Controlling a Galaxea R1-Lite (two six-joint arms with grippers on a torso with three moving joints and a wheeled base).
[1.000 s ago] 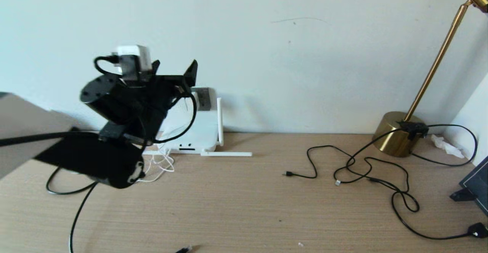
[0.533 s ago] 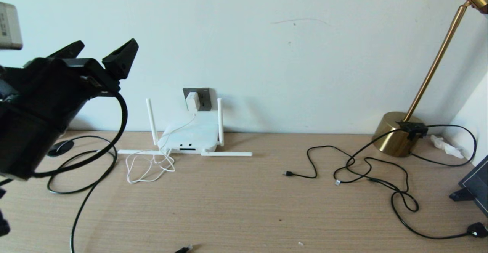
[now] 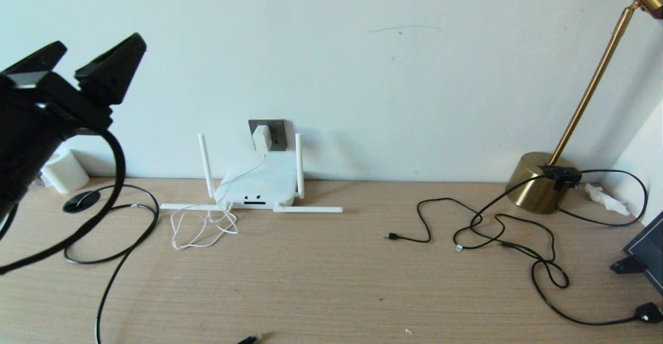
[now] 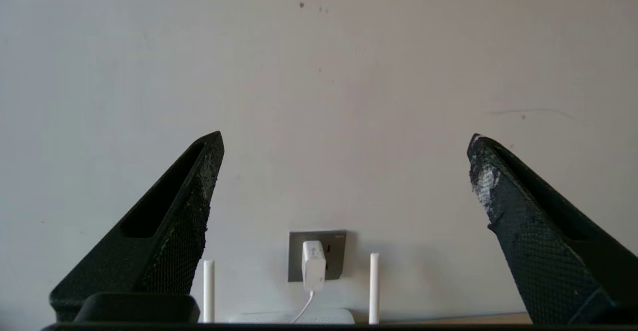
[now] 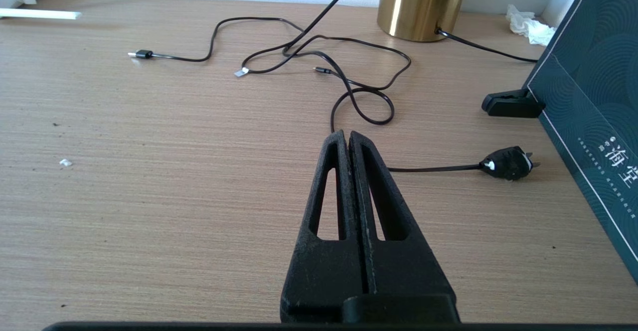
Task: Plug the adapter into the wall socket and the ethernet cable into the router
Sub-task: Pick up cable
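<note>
Adapter [image 3: 262, 138] sits in the wall socket [image 3: 277, 131]; my left gripper [image 3: 77, 69] hangs wide and empty, ethernet cable [image 3: 111, 276] plug low toward me, right gripper [image 5: 349, 139] pinched closed.

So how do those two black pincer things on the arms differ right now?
The left tool is raised high, pointing at the wall where the adapter sits in the wall socket; the right tool hangs low over the desk. The left tool's fingers are spread wide; the right tool's are pressed together. Both are black, tapered, and hold nothing.
</note>
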